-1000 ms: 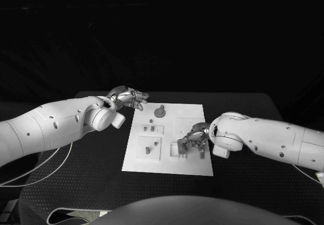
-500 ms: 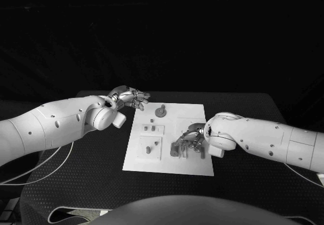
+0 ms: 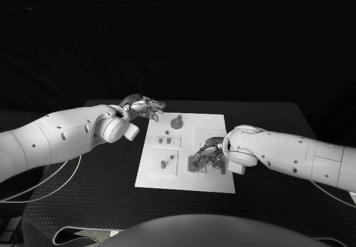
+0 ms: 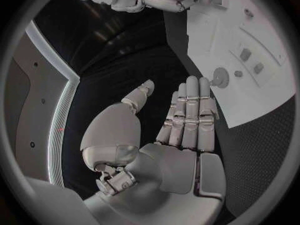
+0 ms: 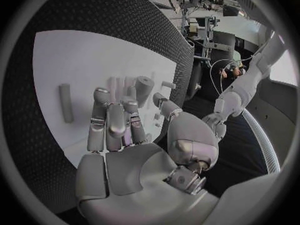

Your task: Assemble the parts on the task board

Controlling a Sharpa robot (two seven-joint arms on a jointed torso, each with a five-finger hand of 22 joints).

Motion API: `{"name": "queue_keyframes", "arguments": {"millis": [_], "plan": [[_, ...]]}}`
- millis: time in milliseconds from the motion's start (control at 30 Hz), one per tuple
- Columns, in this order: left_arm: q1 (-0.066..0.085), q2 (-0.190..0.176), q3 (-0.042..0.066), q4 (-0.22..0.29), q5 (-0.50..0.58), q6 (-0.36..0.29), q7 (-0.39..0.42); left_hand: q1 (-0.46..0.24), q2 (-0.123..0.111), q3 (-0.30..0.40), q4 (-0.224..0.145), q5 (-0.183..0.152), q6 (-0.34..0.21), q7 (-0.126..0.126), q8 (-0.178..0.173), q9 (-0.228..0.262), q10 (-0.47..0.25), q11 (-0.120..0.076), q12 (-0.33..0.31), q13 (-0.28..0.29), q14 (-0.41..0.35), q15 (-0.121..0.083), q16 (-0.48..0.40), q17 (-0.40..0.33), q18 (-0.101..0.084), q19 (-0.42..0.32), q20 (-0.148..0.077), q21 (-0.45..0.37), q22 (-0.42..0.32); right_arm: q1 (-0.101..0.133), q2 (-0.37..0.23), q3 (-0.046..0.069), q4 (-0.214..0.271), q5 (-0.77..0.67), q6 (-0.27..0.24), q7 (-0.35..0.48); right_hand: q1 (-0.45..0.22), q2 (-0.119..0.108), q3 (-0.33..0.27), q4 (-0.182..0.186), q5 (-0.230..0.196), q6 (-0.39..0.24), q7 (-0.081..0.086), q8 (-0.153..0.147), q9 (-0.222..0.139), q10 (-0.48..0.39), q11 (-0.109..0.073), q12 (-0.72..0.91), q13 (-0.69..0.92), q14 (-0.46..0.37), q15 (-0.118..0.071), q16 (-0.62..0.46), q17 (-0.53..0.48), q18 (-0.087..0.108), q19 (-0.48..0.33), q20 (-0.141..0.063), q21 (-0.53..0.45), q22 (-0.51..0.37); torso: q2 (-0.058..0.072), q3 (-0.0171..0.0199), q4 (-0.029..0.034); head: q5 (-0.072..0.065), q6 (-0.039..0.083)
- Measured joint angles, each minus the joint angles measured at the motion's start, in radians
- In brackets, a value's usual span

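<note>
While the left hand (image 3: 143, 108) holds its station off the far-left corner of the task board (image 3: 178, 180), the right hand (image 3: 210, 157) has shifted — over the last second it has slid a little to the left over the near-right block of parts.

Entry, left hand: fingers straight and laid side by side in the left wrist view, thumb apart, nothing in the palm; unchanged over the second. It hovers just beside the board, touching no part.

Entry, right hand: fingers extended and slightly apart in the right wrist view, empty palm, fingertips (image 5: 102, 96) close to a short upright cylinder (image 5: 144, 89) with pale slots just beside it. Whether the tips touch the cylinder I cannot tell. In the head view the hand sits low over the same cluster, partly hiding it.

Entry, task board: white plate, centre of the black table (image 3: 82, 206); not shifted.

Entry, parts: round piece with stem (image 3: 176, 123) at the far end; two small pieces (image 3: 167, 140) in the left-middle panel; one peg (image 3: 162, 164) in the near-left panel; a slim bar (image 5: 65, 109) lying flat, well apart from the right fingertips. Only the cylinder displaced, moved left to the near-right tray.

Reading — the move looks like a placement, not an approach; the cylinder has been carried to the tray, but assembly of this cluster stands unfinished. Next step likely calls for leaving the cylinder in the tray.
</note>
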Motion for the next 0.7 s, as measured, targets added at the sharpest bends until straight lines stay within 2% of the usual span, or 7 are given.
{"name": "queue_keyframes", "arguments": {"millis": [267,300,500,600,700], "plan": [[0.000,0.000,0.000,-0.001,0.000,0.001,-0.002,0.000,0.000,0.000,0.000,0.000,-0.005,-0.002,0.000,0.000,0.000,0.000,0.000,0.000,0.000,0.000,0.000,0.001,0.000,0.000,0.000,0.000,0.000,-0.002,-0.019,0.000,0.024,-0.020,-0.001,0.012,0.000,0.000,0.001,-0.001,0.000,0.000,0.000,0.000,-0.001,0.000,0.000,0.000,0.000,-0.004,-0.003,0.000,-0.005,-0.001,-0.004,-0.004,0.000,0.000,0.000,0.0003,-0.0003,0.001,0.000],[0.000,0.000,0.000,-0.001,0.000,0.001,-0.002,0.000,0.000,0.000,0.000,0.000,-0.005,-0.002,0.000,0.000,0.000,0.000,0.000,0.000,0.000,0.000,0.000,0.001,0.000,0.000,0.000,0.000,0.000,-0.002,-0.024,0.000,0.031,-0.024,-0.001,0.015,-0.002,-0.002,0.002,-0.008,0.000,0.000,0.000,-0.004,-0.001,0.000,0.000,0.000,-0.001,-0.004,-0.003,0.000,-0.007,-0.001,-0.004,-0.004,0.003,0.000,0.000,0.0004,-0.0002,0.001,0.000],[0.000,-0.004,0.000,0.000,0.000,0.002,-0.004,0.000,0.000,0.000,0.000,0.000,-0.005,-0.002,0.000,0.000,0.000,0.000,0.000,0.000,0.000,0.000,0.000,0.001,0.000,0.000,0.000,0.000,0.000,-0.005,-0.037,0.000,0.061,-0.073,0.006,0.037,0.062,-0.050,0.021,-0.072,0.000,0.000,0.000,-0.004,-0.001,-0.004,-0.004,0.006,-0.003,-0.007,0.000,0.006,-0.018,-0.001,-0.003,-0.004,0.008,0.000,0.000,0.0008,-0.0004,0.003,0.000],[0.000,-0.003,0.000,0.000,0.000,0.002,-0.004,0.000,0.000,0.000,0.000,0.000,-0.005,-0.002,0.000,0.000,-0.002,0.002,0.000,0.000,0.000,0.000,0.000,0.001,0.000,0.000,0.000,0.000,0.000,-0.009,-0.037,0.000,0.068,-0.099,0.011,0.045,0.119,-0.050,0.031,-0.100,0.000,0.003,-0.003,-0.004,0.000,-0.004,-0.004,0.006,-0.006,-0.011,-0.003,0.006,-0.027,-0.002,0.000,-0.007,0.010,0.000,0.000,0.0008,-0.0004,0.004,0.000],[0.000,-0.002,0.000,0.000,0.000,0.003,-0.005,0.000,0.000,0.000,0.000,0.000,-0.005,-0.002,0.000,0.000,-0.003,0.003,0.000,0.000,0.000,0.000,0.000,0.002,0.000,0.000,0.000,0.000,0.000,-0.010,-0.036,0.000,0.070,-0.120,0.015,0.051,0.147,-0.049,0.030,-0.108,0.000,0.003,-0.003,-0.004,0.003,-0.004,-0.004,0.006,-0.007,-0.011,-0.003,0.006,-0.031,-0.003,0.000,-0.007,0.010,0.000,0.000,0.0008,-0.0004,0.004,0.000]]}}
